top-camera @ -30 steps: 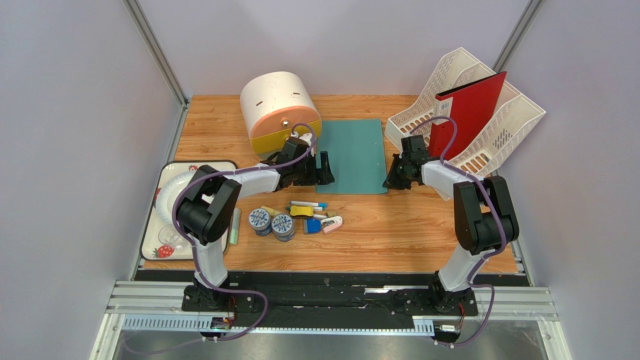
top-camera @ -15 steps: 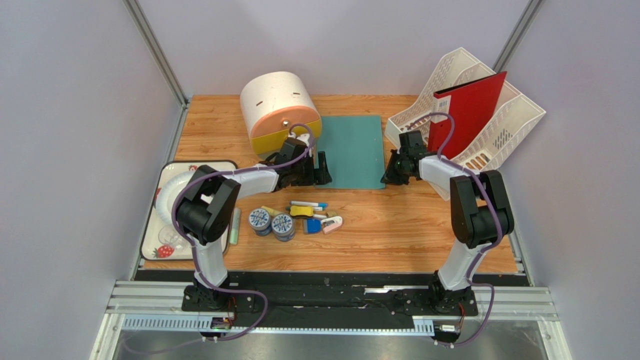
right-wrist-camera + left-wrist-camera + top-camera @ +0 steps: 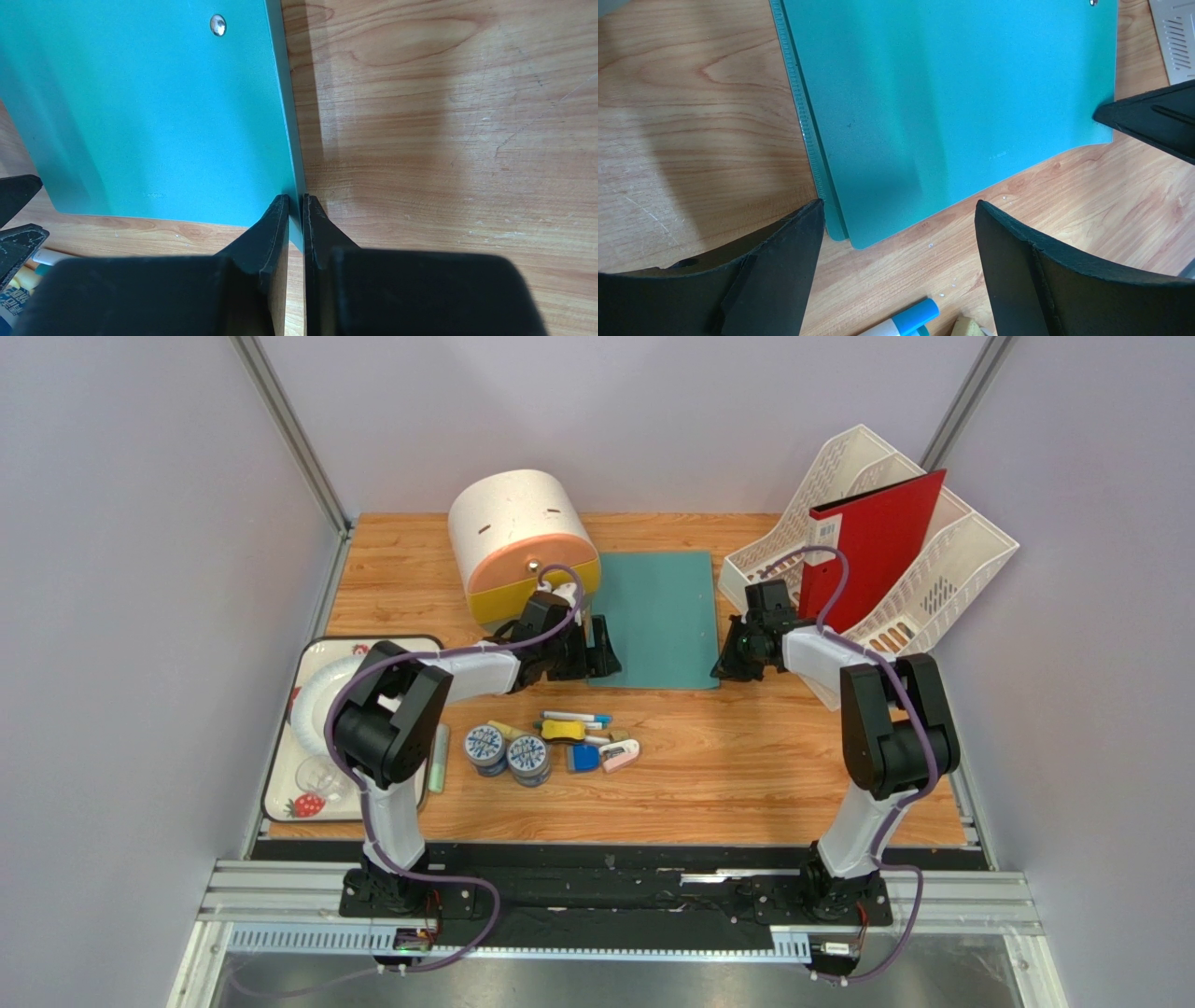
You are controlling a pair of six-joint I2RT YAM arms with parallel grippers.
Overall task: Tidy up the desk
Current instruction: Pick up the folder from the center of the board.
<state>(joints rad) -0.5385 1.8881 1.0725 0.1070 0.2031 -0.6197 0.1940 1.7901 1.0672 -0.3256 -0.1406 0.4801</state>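
The desk (image 3: 730, 770) spans the frame between its rails. One tray (image 3: 281, 756) sits at its left edge. Two rolls (image 3: 485, 745) lie near centre-left, and one drum (image 3: 522, 539) stands far behind them. The left gripper (image 3: 899, 206), spread wide and holding nothing, straddles the near left corner of the one teal folder (image 3: 659, 623) lying mid-desk. The right gripper (image 3: 296, 199) is pinched on its right edge. One rack (image 3: 968, 546), far right, holds one red folder (image 3: 877, 546).
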